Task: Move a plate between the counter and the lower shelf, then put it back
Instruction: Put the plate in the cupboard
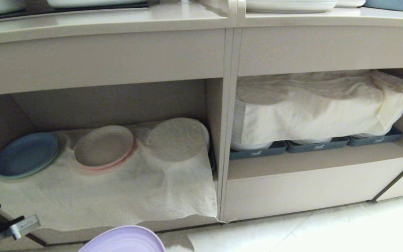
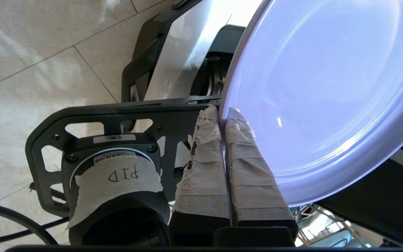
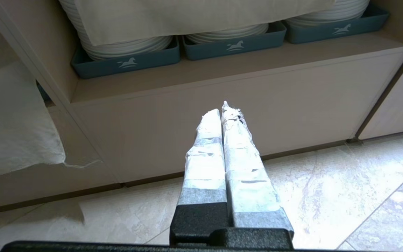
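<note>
The lavender plate shows at the bottom edge of the head view, low in front of the lower shelf with its cream cloth. In the left wrist view the plate fills much of the frame, and my left gripper is shut on its rim, one taped finger on each side. The counter runs along the top of the head view. My right gripper is shut with nothing in it, hanging above the floor in front of the right-hand cubby.
On the lower shelf's cloth lie a blue plate, a beige-pink plate and a cloth-covered stack. The right cubby holds grey-blue trays of white plates under a cloth. Pale tiled floor lies below.
</note>
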Robot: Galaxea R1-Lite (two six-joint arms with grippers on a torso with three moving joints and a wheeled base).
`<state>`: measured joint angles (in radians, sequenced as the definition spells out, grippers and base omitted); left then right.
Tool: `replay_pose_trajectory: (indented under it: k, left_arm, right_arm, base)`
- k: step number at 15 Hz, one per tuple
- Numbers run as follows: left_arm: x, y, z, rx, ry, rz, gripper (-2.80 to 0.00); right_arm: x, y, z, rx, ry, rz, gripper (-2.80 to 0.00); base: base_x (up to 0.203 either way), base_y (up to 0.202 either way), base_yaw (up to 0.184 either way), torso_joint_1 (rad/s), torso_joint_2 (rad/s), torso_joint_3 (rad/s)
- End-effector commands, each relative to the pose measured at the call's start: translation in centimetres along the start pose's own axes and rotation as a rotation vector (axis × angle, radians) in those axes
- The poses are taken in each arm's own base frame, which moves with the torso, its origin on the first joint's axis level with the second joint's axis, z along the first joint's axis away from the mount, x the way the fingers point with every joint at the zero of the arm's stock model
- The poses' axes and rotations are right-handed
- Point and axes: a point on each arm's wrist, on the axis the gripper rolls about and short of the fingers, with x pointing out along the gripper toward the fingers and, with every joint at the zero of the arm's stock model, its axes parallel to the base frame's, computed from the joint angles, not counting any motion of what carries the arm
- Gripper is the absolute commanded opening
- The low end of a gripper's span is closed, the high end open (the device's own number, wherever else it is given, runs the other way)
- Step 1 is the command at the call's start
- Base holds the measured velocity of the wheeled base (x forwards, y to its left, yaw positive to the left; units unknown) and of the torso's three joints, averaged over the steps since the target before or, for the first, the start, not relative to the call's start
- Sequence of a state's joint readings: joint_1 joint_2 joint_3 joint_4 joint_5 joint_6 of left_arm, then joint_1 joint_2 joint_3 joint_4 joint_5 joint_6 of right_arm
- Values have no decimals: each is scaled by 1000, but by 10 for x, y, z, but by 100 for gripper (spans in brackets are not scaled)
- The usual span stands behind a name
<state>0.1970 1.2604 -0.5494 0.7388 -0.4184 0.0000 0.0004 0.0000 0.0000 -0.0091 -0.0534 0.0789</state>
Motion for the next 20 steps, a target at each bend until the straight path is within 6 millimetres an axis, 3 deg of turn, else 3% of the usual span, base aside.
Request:
replay_pose_trajectory:
  k: [1,6,15,20]
  left_arm:
    - [-1,0,1,-1,1,0,-280]
    - [6,3,14,25,-89,2,-280]
    - [32,9,59,64,-153,-5,-280]
    - [52,-8,77,-3,-179,13,-280]
  right_arm:
    - [0,0,0,1,-2,1,-280]
    - [0,0,0,1,-1,0,-280]
    - [0,0,0,1,-2,1,-280]
    - [0,0,0,1,-2,-1,-280]
  base:
    - [0,0,0,0,0,0]
    - [0,0,0,0,0,0]
    - [0,0,0,0,0,0]
    - [0,0,0,0,0,0]
